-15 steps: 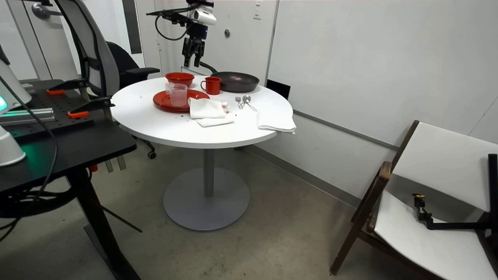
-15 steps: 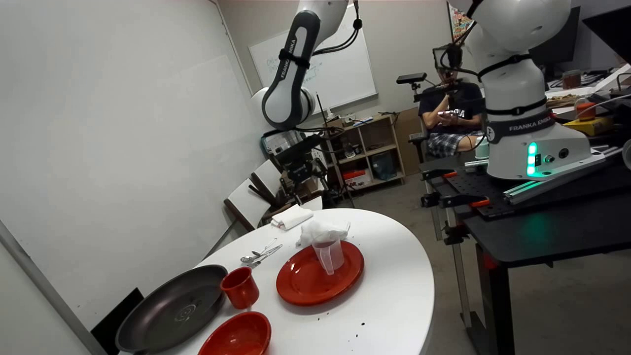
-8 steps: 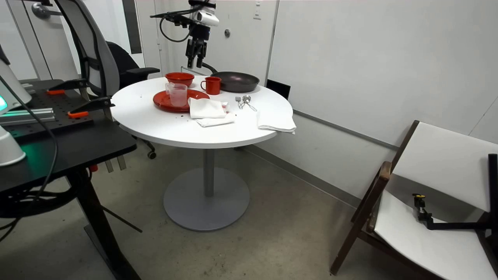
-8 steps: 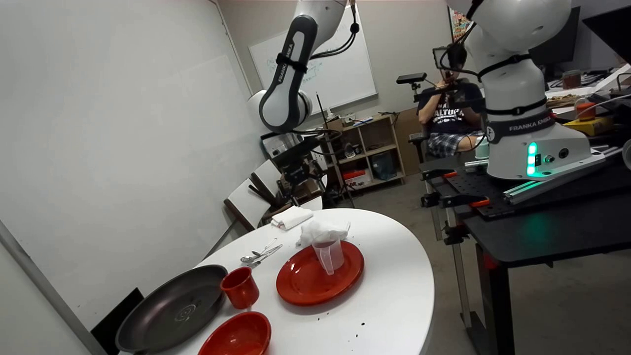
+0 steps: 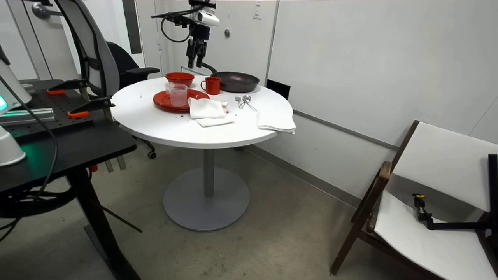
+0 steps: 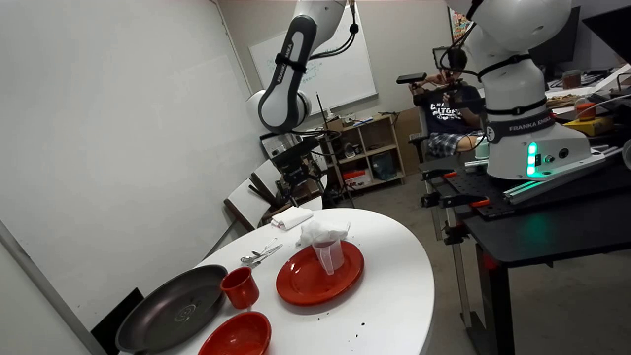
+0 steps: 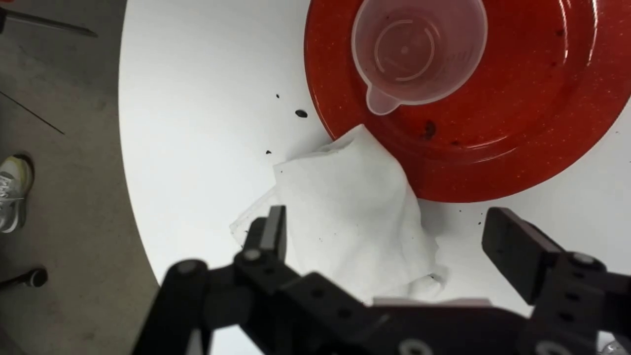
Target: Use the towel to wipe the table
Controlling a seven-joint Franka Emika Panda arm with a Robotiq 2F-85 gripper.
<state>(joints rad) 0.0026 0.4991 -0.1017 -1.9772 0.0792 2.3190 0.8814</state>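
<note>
The towel [image 7: 345,212], a whitish-grey cloth with dark specks, lies crumpled and folded on the round white table [image 7: 197,128], one corner over the red plate's rim. In both exterior views the towel [image 5: 208,109] [image 6: 320,230] rests beside that plate on the table [image 5: 155,128] [image 6: 394,276]. High above the tabletop hangs my gripper [image 5: 195,66], touching nothing. From the wrist, my gripper [image 7: 387,217] is open, fingers wide apart, with the towel below and between them. Dark crumbs [image 7: 301,113] dot the table near the plate.
A clear cup [image 6: 329,256] stands on the red plate [image 6: 296,283]. Around them are a red mug [image 6: 240,288], red bowl [image 6: 241,335], dark pan [image 6: 172,310] and metal utensils [image 6: 261,254]. Another white cloth [image 5: 277,122] overhangs the table edge. A black desk [image 5: 78,149] is alongside.
My gripper has shifted slightly, rightward in an exterior view, and has nearly stopped over the last half second. It stays open. Towel and dishes have not moved.
</note>
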